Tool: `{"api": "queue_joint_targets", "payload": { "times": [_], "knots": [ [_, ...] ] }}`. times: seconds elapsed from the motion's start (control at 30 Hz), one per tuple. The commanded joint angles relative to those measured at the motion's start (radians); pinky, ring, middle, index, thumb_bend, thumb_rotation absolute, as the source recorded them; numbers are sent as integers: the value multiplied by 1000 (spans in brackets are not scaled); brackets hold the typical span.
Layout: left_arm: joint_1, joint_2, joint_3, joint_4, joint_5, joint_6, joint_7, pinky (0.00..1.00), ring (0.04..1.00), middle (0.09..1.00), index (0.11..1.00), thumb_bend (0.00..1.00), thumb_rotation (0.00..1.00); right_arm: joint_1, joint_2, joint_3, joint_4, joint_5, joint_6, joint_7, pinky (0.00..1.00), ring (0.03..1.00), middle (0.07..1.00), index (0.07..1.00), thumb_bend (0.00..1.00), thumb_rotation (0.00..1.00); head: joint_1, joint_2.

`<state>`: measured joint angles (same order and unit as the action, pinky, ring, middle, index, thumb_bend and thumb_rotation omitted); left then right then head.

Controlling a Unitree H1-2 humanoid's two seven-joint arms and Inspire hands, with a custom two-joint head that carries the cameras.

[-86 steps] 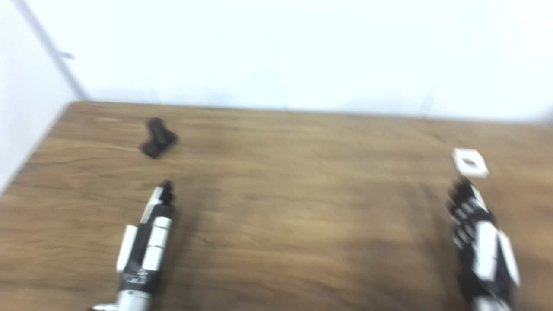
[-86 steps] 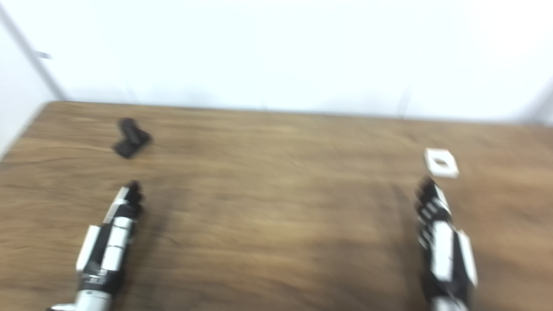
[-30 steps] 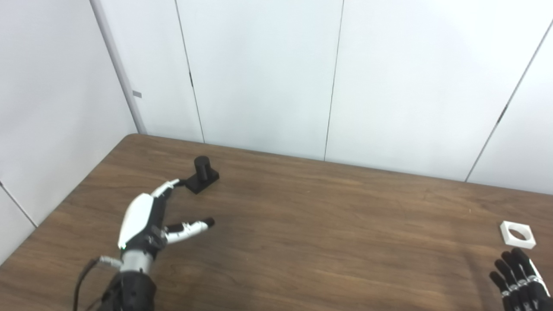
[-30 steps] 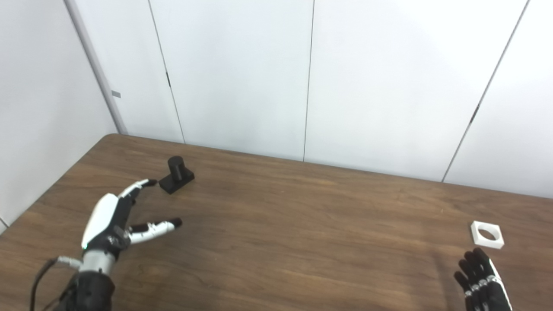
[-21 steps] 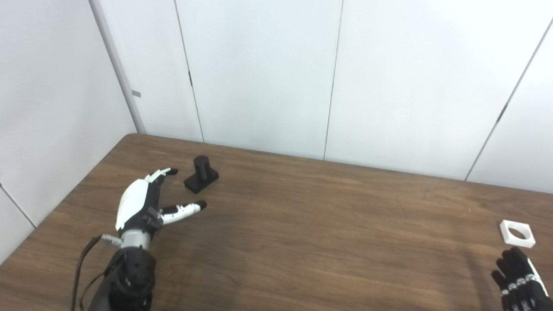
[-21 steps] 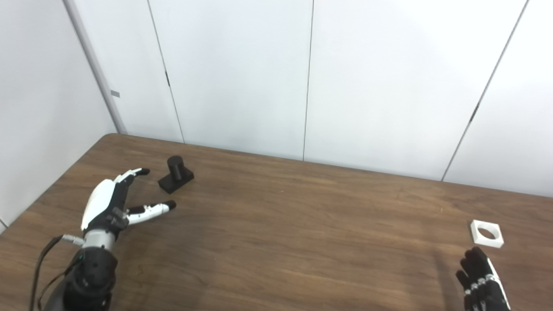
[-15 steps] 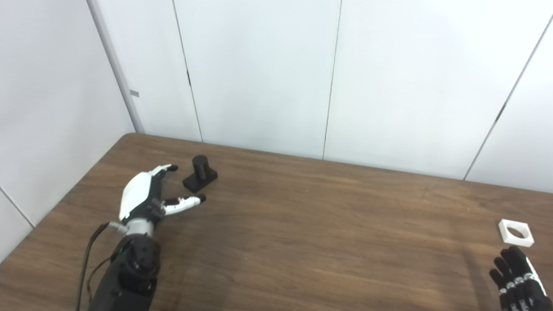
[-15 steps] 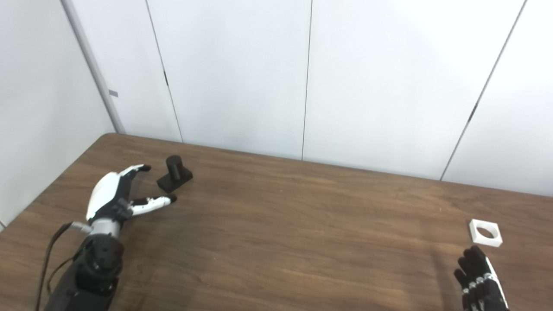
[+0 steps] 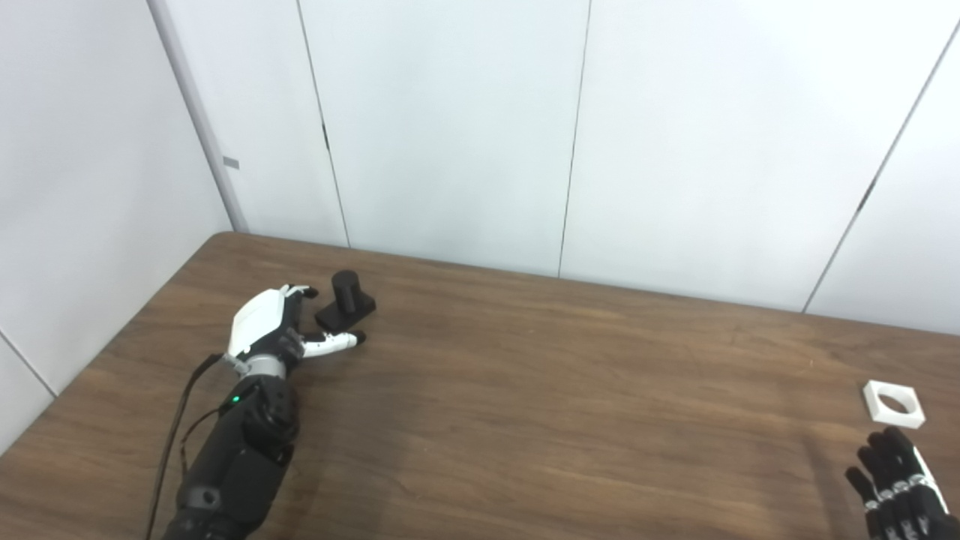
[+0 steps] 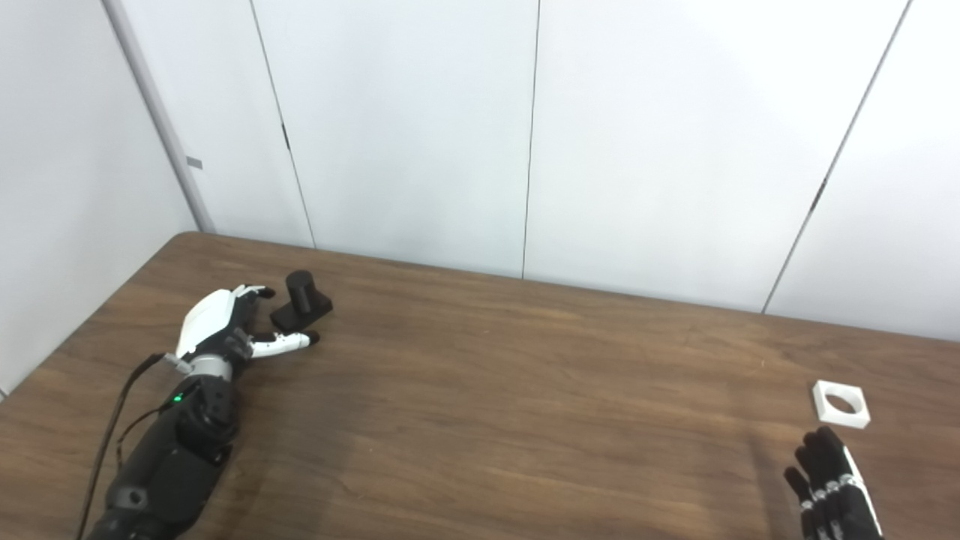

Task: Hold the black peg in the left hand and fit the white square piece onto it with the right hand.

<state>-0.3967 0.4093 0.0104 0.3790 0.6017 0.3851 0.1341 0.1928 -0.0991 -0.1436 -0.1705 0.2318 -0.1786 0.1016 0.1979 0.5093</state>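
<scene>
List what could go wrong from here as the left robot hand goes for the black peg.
1. The left robot hand is open right beside the black peg; closing off-centre may push or tip the peg instead of gripping it.
2. The peg stands near the table's far left corner, so a shove could send it toward the edge.
3. The white square piece lies just beyond the right robot hand, which is partly out of frame, making its reach hard to check.
</scene>
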Motion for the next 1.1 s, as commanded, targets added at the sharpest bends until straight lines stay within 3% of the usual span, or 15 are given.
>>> {"api": "queue_joint_targets", "payload": {
  "times": [0.0, 0.23, 0.77, 1.07],
  "knots": [
    [-63, 34, -2, 12, 7, -25, 42, 1000, 1000, 970, 855, 911, 405, 81, 14, 1, 88, -3, -14, 0, 929, 943, 934, 923, 700, 908, 0, -1],
    [-104, 49, -19, 108, -14, -36, 61, 1000, 1000, 957, 832, 905, 401, 80, 19, -2, 88, 2, -6, -3, 948, 956, 942, 926, 712, 903, -2, 0],
    [-116, 79, -64, 117, -61, -38, 30, 1000, 955, 903, 739, 860, 377, 78, 22, 2, 96, -10, -10, -14, 949, 945, 931, 929, 681, 904, -4, 7],
    [-114, 68, -62, 135, -78, -25, 56, 1000, 935, 862, 633, 832, 263, 73, 21, 1, 97, 6, -1, -14, 947, 947, 932, 924, 692, 877, -4, 12]
  ]
}}
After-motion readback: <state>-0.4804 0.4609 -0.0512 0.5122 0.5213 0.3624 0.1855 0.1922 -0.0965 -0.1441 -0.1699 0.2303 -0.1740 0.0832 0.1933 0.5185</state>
